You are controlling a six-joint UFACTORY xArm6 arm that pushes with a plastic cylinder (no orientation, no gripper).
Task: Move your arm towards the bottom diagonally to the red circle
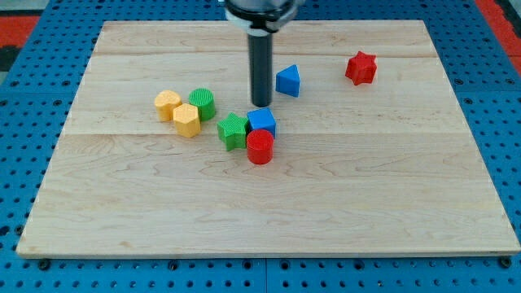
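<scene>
The red circle point(260, 147) is a short red cylinder near the board's middle. It touches a blue cube point(262, 121) just above it and a green star point(233, 130) to its upper left. My tip point(260, 104) stands just above the blue cube, on its far side from the red circle, and does not touch the red circle. A blue triangle point(288, 80) lies to the right of the rod.
A yellow heart-like block point(167, 104), a yellow hexagon point(186, 120) and a green cylinder point(203, 104) cluster at the left. A red star point(361, 67) sits at the upper right. The wooden board point(366, 203) lies on a blue pegboard.
</scene>
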